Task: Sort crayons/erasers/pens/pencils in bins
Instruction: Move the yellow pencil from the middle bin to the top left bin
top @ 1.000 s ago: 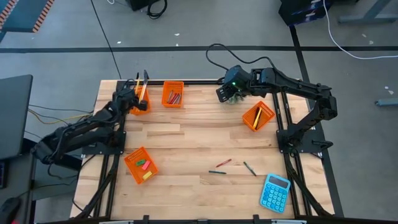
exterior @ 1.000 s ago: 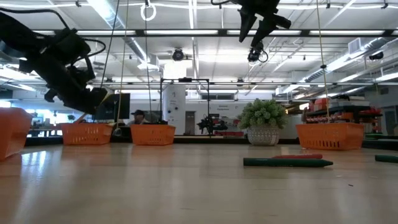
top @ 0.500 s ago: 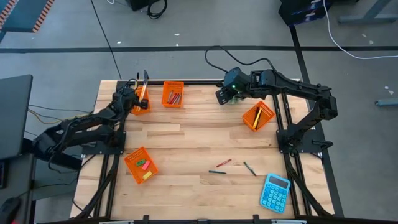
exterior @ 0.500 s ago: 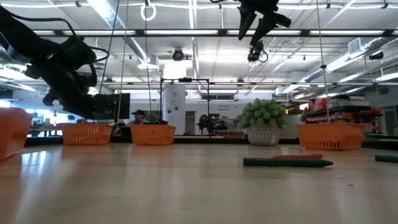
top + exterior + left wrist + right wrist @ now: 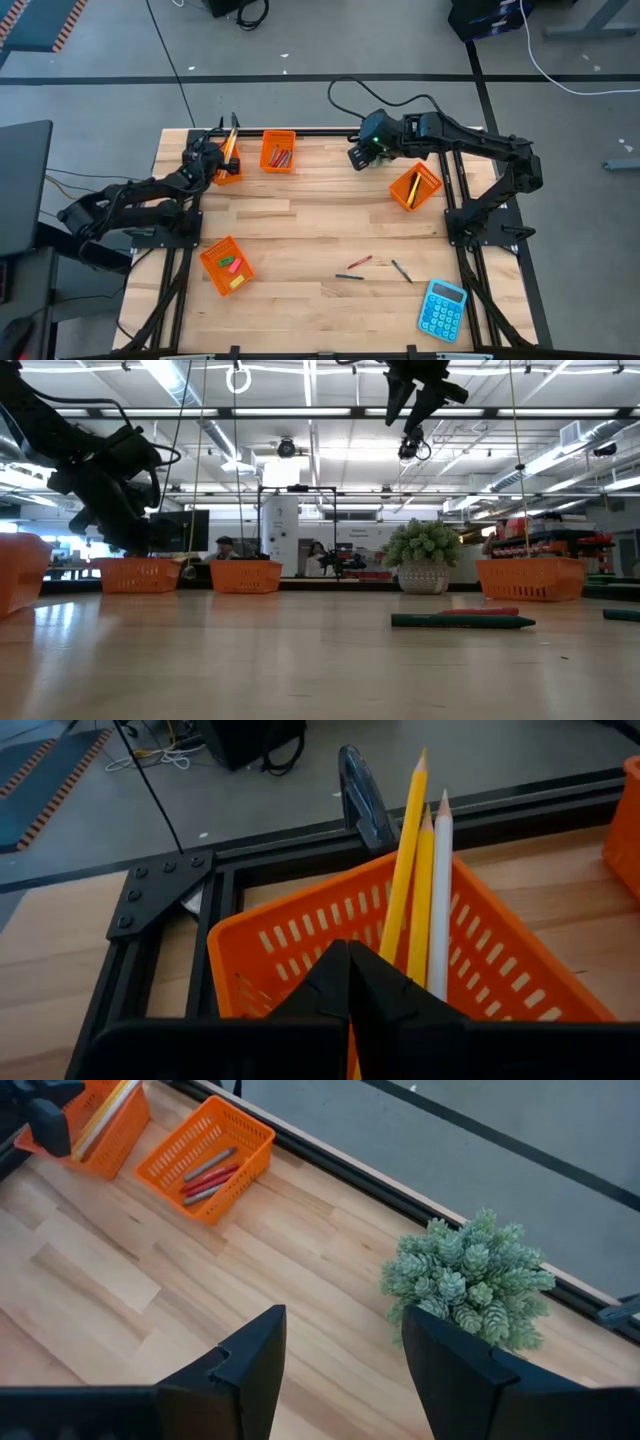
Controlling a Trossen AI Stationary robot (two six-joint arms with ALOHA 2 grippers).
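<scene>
Left end effector (image 5: 213,160) closed and empty at the far-left bin (image 5: 224,172) of pencils (image 5: 424,900).
Loose crayons (image 5: 359,262) lie near-right on the worktop (image 5: 300,220), long axes roughly left-right; the right end effector (image 5: 362,157), part open and empty by the plant (image 5: 465,1276), looks closer to them.

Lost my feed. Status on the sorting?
Left end effector shut, empty, over the pencil bin. Right end effector open, raised near the plant. Three crayons loose on table. Nothing blocking.
</scene>
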